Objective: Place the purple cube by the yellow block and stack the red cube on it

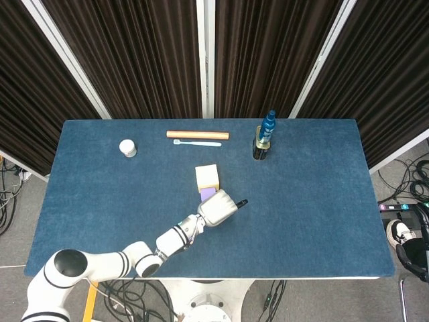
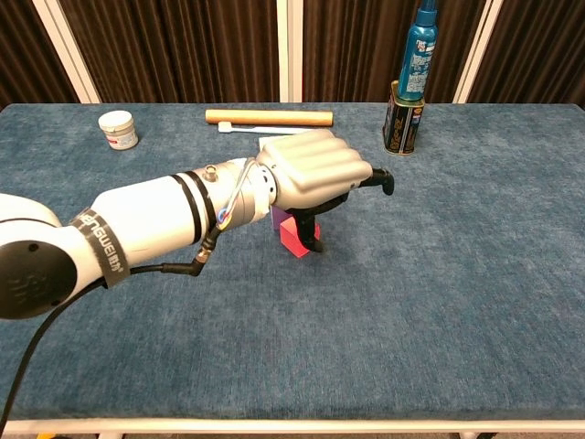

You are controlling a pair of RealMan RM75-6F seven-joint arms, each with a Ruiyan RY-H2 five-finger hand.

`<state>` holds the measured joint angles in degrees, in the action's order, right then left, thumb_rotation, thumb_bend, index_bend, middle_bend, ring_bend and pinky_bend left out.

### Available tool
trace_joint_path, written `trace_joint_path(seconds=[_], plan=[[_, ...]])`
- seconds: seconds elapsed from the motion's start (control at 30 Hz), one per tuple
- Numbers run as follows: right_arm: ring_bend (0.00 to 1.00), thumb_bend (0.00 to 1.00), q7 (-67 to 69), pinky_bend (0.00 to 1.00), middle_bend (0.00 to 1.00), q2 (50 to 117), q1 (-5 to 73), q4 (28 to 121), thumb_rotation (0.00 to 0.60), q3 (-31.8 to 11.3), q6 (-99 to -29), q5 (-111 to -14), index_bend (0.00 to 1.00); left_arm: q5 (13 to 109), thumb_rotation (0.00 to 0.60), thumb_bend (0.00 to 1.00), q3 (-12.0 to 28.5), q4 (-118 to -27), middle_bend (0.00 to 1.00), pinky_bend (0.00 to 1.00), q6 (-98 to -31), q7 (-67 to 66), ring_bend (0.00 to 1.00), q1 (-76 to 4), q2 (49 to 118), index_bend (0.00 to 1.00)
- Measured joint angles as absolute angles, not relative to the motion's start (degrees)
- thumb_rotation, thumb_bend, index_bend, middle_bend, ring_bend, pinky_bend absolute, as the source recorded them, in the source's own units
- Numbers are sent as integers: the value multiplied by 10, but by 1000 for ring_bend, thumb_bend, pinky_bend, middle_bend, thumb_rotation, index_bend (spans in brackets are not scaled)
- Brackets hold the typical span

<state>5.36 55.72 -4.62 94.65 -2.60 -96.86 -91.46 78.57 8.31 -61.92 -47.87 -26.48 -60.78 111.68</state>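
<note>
While touching the red cube (image 2: 299, 238) with the thumb, left hand (image 1: 218, 208) hovers low over the blue cloth table (image 1: 315, 201), just in front of the yellow block (image 1: 207, 176), with the purple cube (image 1: 208, 192) peeking out between block and hand in the head view. Seen from the chest, only a sliver of purple shows behind the red; cannot tell whether red rests on the cloth or is slightly lifted. Right hand nowhere in either view. Probably best now to grip the red, lift it clear, shift it back over the purple top, square the faces, lower gently and loosen the fingers only once settled; should avoid nudging the purple away from the yellow block with the thumb side. Further back on the table: a white jar (image 1: 127, 147), a wooden rolling pin (image 1: 198, 135) with a pale toothbrush (image 1: 197, 143) just beside it, and a blue bottle (image 1: 269, 125) standing on a dark can (image 2: 400, 119). Behind, dark ribbed curtains (image 1: 141, 47) between white posts; at the edges, grey floor with loose cables (image 1: 419, 178).
</note>
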Motion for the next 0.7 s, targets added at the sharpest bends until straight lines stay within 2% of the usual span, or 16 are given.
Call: trace_joint_path(seconds=[0.7], plan=[[0, 239, 54, 65, 74, 558, -48, 946, 600, -26, -971, -916, 0, 819, 600, 0, 61, -585, 899, 969, -505, -317, 940, -599, 1123, 239]])
